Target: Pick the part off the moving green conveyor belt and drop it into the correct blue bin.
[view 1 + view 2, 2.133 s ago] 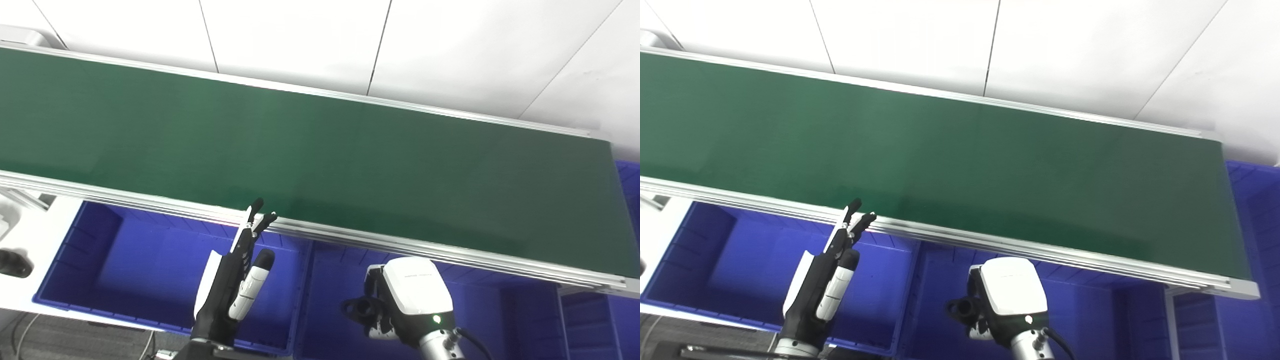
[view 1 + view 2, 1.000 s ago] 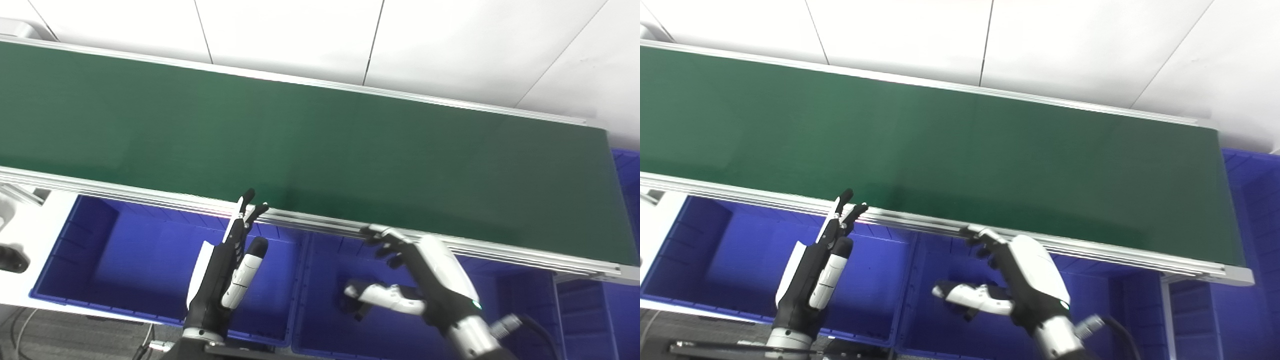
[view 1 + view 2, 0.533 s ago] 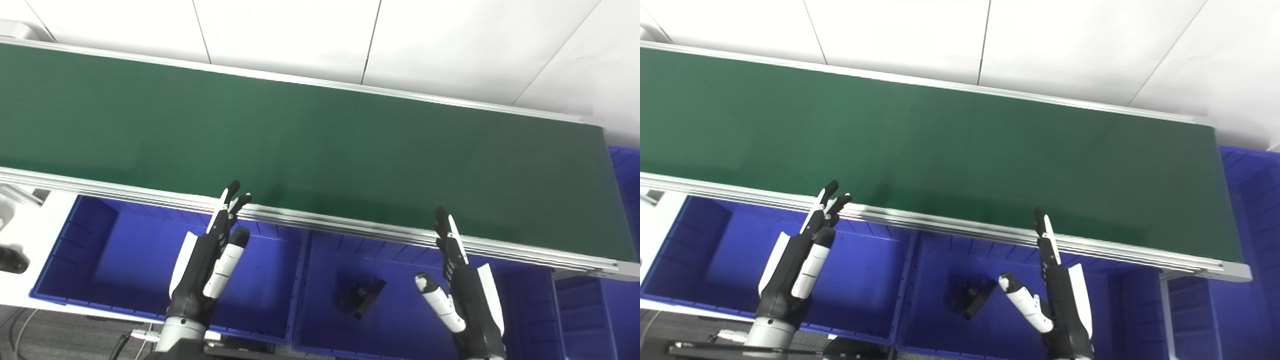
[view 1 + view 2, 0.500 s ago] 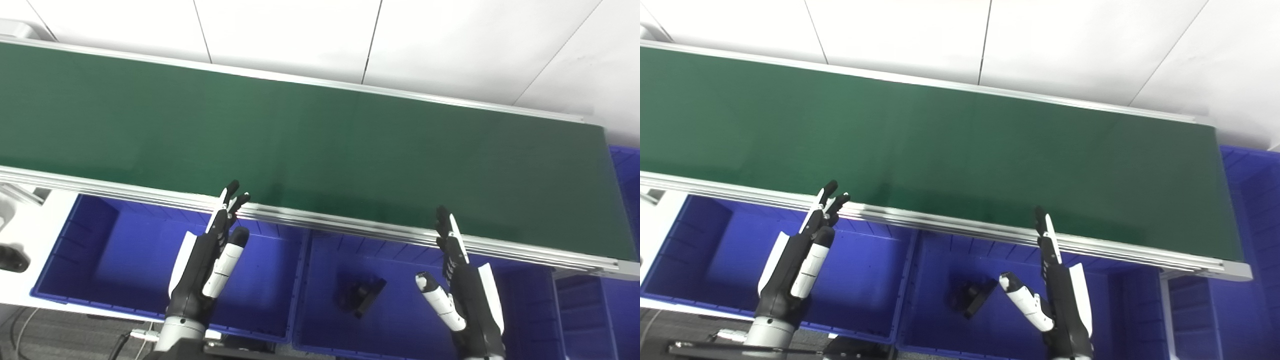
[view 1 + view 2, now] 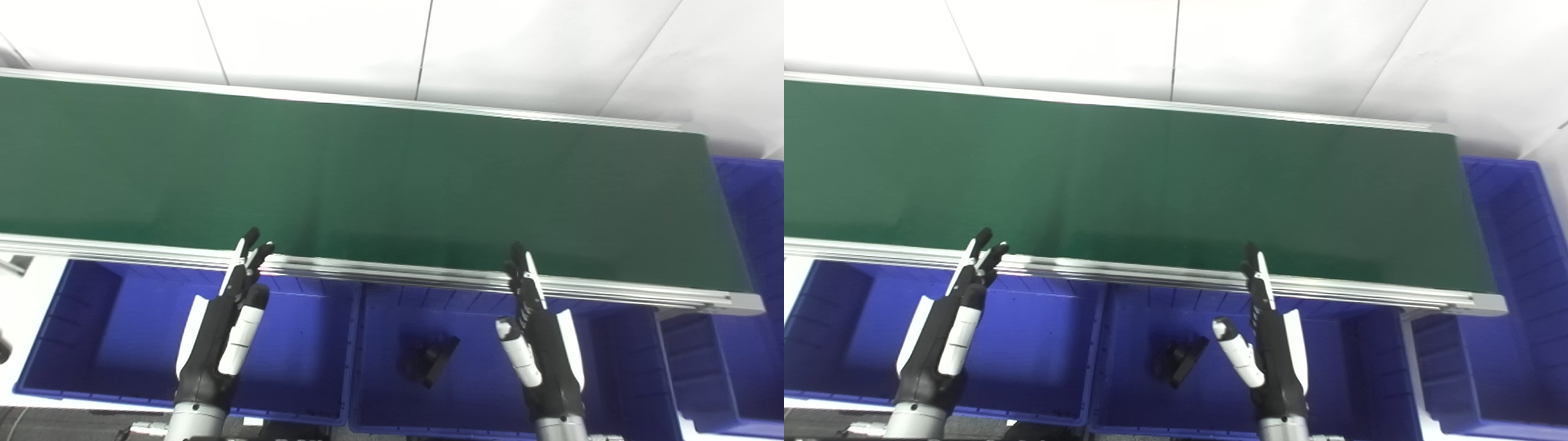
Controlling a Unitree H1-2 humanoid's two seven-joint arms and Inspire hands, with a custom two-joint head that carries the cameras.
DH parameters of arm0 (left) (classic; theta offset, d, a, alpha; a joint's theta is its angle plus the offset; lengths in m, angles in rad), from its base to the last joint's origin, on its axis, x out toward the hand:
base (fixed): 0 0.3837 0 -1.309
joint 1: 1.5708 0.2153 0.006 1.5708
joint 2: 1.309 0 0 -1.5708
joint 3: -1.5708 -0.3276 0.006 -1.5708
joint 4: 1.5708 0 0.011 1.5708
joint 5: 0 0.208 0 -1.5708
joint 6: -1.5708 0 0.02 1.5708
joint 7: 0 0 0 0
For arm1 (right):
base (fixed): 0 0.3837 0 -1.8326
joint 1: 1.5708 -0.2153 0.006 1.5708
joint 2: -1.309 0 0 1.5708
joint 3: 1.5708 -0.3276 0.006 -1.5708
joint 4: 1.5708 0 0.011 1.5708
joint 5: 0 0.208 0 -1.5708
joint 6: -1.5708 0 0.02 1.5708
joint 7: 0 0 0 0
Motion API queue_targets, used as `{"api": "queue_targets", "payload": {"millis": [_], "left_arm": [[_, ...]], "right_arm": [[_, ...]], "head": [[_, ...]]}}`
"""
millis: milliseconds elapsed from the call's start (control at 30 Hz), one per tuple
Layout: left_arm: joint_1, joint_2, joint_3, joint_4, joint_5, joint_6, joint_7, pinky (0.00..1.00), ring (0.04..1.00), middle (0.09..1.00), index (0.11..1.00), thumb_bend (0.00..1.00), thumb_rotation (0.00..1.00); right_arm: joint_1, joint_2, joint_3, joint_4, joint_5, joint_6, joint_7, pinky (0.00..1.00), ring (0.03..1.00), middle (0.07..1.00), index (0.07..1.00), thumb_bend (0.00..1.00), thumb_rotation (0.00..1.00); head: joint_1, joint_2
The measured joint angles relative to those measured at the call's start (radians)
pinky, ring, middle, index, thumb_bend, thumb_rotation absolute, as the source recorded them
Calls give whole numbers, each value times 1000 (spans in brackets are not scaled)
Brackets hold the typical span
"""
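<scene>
**Both hands empty, part in the middle bin**

My right hand (image 5: 542,349) is raised over the middle bin (image 5: 484,416), fingers (image 5: 519,269) straight and together, pointing up at the belt's near rail (image 5: 392,275), with the thumb (image 5: 513,355) held off to the left. It holds nothing. The fingertips reach to the rail's edge; I cannot tell whether they touch it.

My left hand (image 5: 223,331) stands the same way over the left bin (image 5: 86,392), fingers stretched up toward the rail and slightly spread at the tips, thumb lying alongside the palm. It is empty too.

The part (image 5: 429,360), a small black piece, lies on the floor of the middle bin, a little left of that bin's centre and well left of my right thumb. It is apart from both hands and clear of the bin's walls. Its exact shape is too dark to make out.

The belt (image 5: 367,171) runs green across the whole view behind the bins, edged by silver rails front and back. Its right end stops just short of another blue bin (image 5: 1519,245) at the far right, which continues down along the right edge. A narrower bin (image 5: 698,361) sits to the right of the middle one, under the belt's near right corner. Behind the belt is a white panelled wall (image 5: 429,43).
</scene>
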Motion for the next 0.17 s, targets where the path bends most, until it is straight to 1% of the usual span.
{"api": "queue_targets", "payload": {"millis": [100,167], "left_arm": [[0,1,0,0,0,-1,0,1000,975,939,994,605,987],[0,3,0,0,2,-2,0,1000,974,940,994,626,997]], "right_arm": [[0,-1,4,0,0,0,-7,985,962,1000,1000,988,942],[0,-1,5,0,1,0,-11,987,961,1000,1000,993,948]], "head": [[3,3],[9,2]]}}
